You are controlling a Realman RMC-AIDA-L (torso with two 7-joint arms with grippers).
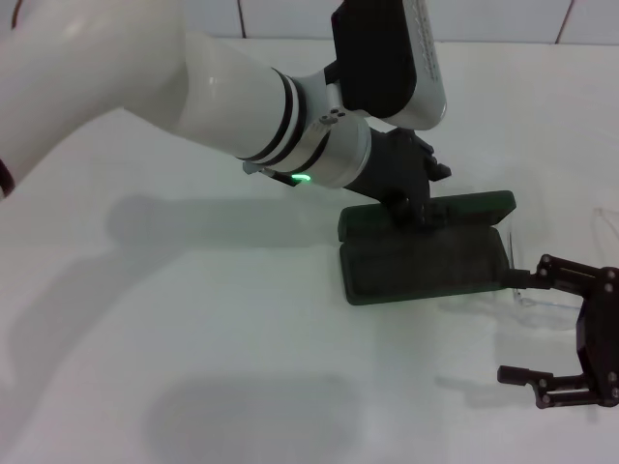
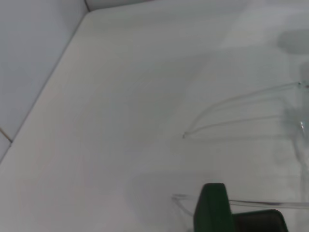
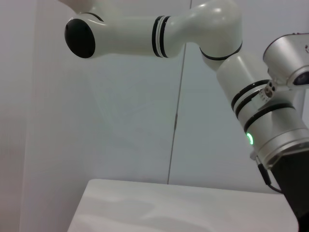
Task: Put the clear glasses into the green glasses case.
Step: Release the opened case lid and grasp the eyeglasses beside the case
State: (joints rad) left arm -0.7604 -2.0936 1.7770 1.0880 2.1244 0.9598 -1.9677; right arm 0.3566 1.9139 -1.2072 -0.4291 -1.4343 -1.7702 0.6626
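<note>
The green glasses case (image 1: 426, 259) lies open in the middle of the white table, its lid (image 1: 464, 208) raised along the far side. My left gripper (image 1: 414, 205) reaches in from above and is opening at that lid; a green corner of the case (image 2: 212, 208) shows close in the left wrist view. The clear glasses (image 1: 538, 302) lie faintly on the table just off the case's right end. Their thin clear arms (image 2: 236, 113) appear in the left wrist view. My right gripper (image 1: 522, 329) hovers open beside them, its upper fingertip near the case's right end.
A white tiled wall (image 1: 290, 17) backs the table (image 1: 193, 319). More faint clear curved lines (image 1: 604, 220) show at the far right edge. The left arm's white forearm (image 1: 222, 97) spans the area above the table's left half.
</note>
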